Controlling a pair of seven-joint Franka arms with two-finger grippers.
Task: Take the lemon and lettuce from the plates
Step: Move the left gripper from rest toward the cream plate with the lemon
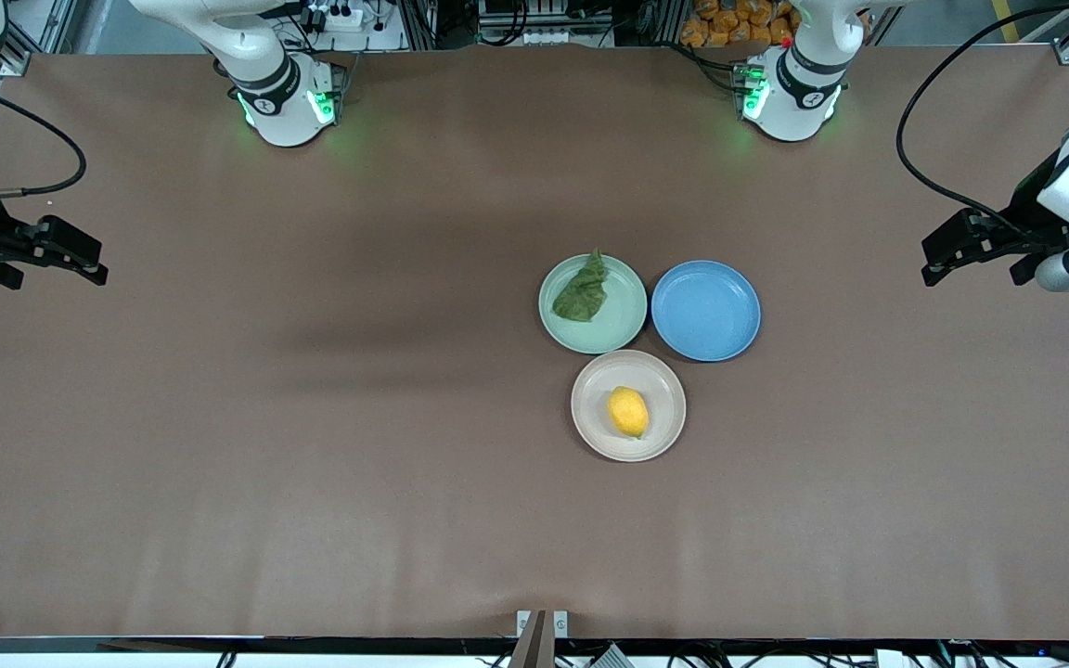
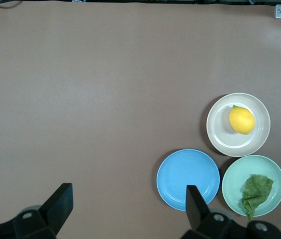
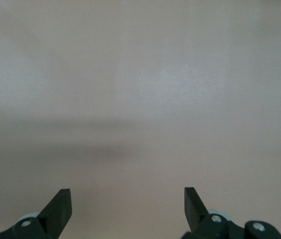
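The yellow lemon (image 1: pixel 628 411) lies on the beige-cream plate (image 1: pixel 590 422), the plate nearest the front camera. The dark green lettuce (image 1: pixel 583 292) lies on the pale mint plate (image 1: pixel 623 325). In the left wrist view the lemon (image 2: pixel 241 120) is on the cream plate (image 2: pixel 220 134) and the lettuce (image 2: pixel 254 193) on the mint plate (image 2: pixel 234 177). My left gripper (image 1: pixel 938 264) is open and empty, held up over the left arm's end of the table, well apart from the plates; its wrist view shows it (image 2: pixel 129 199) over bare table. My right gripper (image 1: pixel 94 264) is open and empty over the right arm's end, also shown in its wrist view (image 3: pixel 128 199).
An empty blue plate (image 1: pixel 705 310) sits beside the mint plate, toward the left arm's end; it also shows in the left wrist view (image 2: pixel 180 174). The three plates touch in a cluster on the brown table (image 1: pixel 312 417). Black cables hang by both arms.
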